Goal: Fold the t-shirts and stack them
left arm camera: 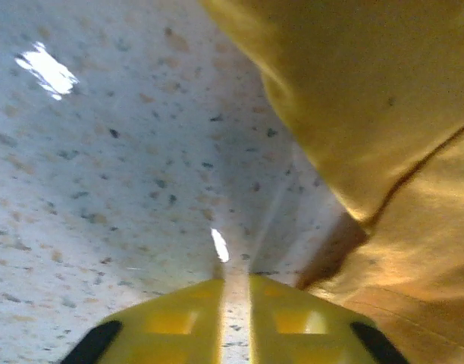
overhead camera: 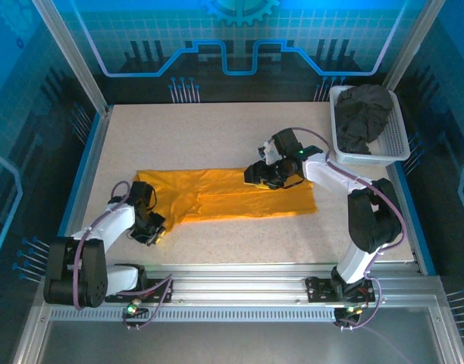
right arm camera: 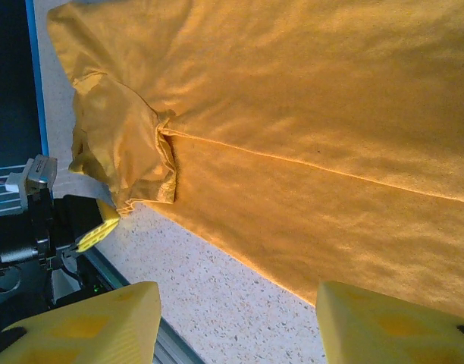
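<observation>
The bright orange-yellow t-shirt [overhead camera: 232,193] lies on the table as a long band folded lengthwise, with a bunched sleeve [right arm camera: 126,152] at its left end. My right gripper [overhead camera: 262,173] hovers over the shirt's upper right part. It [right arm camera: 236,334] is part open with nothing between the fingers. My left gripper [overhead camera: 152,227] is low on the table just off the shirt's lower left corner. It [left arm camera: 233,284] is shut, only a thin slit of bare table showing, and the cloth [left arm camera: 384,114] is to its right. The dark charcoal t-shirt [overhead camera: 362,114] sits crumpled in the basket.
The white mesh basket [overhead camera: 395,140] stands at the back right corner. Blue rails border the speckled table [overhead camera: 217,136] on the left and right. An aluminium rail [overhead camera: 232,277] runs along the near edge by the arm bases.
</observation>
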Tool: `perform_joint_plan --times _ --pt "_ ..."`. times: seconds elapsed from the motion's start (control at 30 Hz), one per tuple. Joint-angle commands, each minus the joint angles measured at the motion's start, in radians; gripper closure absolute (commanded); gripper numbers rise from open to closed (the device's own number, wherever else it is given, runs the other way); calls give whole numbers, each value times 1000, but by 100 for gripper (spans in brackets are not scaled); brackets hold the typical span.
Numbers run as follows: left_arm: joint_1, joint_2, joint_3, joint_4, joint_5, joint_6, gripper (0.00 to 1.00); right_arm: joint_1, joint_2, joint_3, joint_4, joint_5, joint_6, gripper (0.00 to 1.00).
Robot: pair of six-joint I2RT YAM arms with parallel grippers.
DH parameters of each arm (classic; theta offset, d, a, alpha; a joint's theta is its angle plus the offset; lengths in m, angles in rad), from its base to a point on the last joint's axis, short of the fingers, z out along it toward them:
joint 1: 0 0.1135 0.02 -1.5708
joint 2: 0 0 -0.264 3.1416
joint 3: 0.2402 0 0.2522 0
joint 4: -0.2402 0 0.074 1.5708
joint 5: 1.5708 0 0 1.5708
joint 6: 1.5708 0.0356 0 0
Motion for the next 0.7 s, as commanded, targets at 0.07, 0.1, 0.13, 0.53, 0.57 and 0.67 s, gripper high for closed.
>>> perform_joint_plan --times 0.07,0.1,0.13,0.53,0.57,0.67 --pt "24 -27 -31 199 -34 9 100 10 -17 -23 -6 -13 0 43" --pt "31 -48 -28 186 -45 13 100 10 -18 -27 -4 -12 2 43" --pt "39 -71 -27 171 -52 20 100 10 -19 -30 -2 -12 2 43" --pt "51 -45 -30 206 97 54 77 10 10 0 -5 -20 0 43" --pt "51 -36 -26 193 91 57 75 9 11 4 -5 -19 -1 43" --pt "53 -58 -4 185 67 76 64 9 15 10 -9 -19 -3 43"
